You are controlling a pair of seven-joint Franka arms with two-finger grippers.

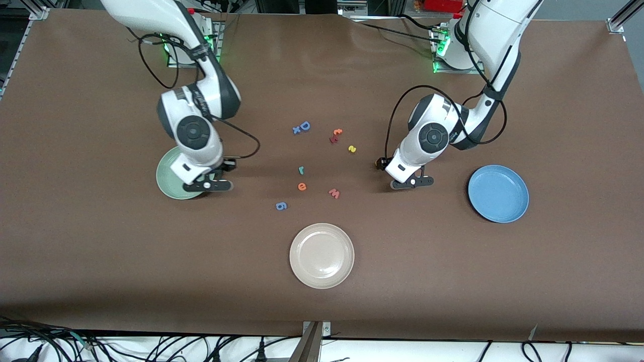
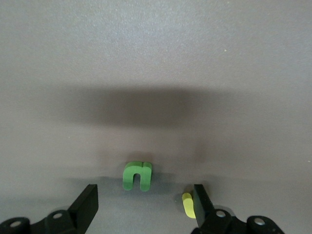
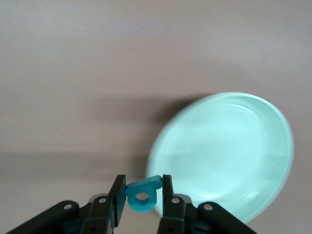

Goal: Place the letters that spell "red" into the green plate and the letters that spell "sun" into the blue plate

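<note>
Right gripper clamped on the teal d, hanging at the rim of the green plate — not yet squarely over its bowl. Best carried further in over the plate's middle, lowered close, then released, so the light foam does not bounce off the rim. Left gripper low over the worktop between the loose letters and the blue plate, jaws spread wide and holding nothing, the green u lying flat just ahead of them and a yellow letter touching one finger. Worth recentring before closing — otherwise the yellow piece gets nudged aside or pinched along with the u. Blue plate empty. Teal r and orange e lying mid-worktop, the yellow s nearer the left arm's end, all yet to be fetched.
</note>
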